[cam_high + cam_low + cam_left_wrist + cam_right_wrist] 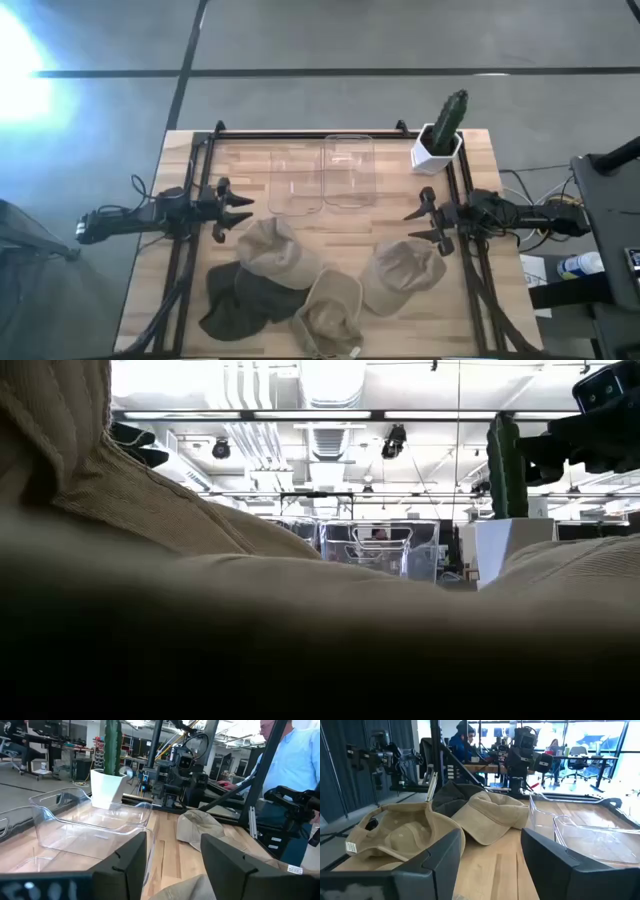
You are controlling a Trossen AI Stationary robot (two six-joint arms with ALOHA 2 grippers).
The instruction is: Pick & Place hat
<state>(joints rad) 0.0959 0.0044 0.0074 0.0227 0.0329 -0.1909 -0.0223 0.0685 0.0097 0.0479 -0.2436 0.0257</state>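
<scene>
While hats (270, 250) lie untouched | left hand (238, 212) open, empty | right hand (425, 222) open, empty

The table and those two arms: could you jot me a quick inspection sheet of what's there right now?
Surface: wooden table, bare in the middle.
Job's things: three tan hats and a dark hat along the near edge, some overlapping; two clear bins side by side at the far edge, empty.
Clutter: cactus pot at the far right corner.
Grippers: left gripper and right gripper both open, holding nothing, above the table near the hats.
Cables: bundle by the right arm's base.
Surroundings: person in a light blue shirt beyond the table; desks and chairs behind.
</scene>
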